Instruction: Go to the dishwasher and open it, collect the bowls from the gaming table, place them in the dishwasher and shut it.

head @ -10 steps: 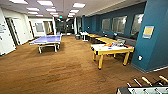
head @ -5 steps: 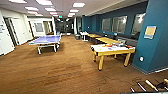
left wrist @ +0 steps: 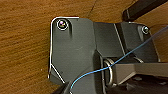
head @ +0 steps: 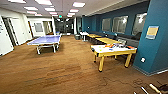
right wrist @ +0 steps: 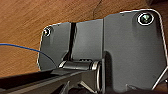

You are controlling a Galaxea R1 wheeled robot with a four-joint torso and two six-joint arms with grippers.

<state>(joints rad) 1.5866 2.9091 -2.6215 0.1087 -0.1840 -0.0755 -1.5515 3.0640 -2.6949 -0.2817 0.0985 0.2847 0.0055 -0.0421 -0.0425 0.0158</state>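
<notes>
- Across the brown carpet (head: 62,72), to the right, the gaming table (head: 112,51) stands beside the blue wall (head: 155,50), small bright things on its white top, likely the bowls (head: 110,46)
- A risk, as I judge it: clipping a yellow table leg (head: 101,63) while driving close
- Both wrists hang over carpet; I cannot tell how either gripper's fingers stand

Bright, even light falls from the ceiling panels (head: 43,2), which glare white. The head view is soft and blurred, bending at its edges; faint shadows lie under the tables
</notes>
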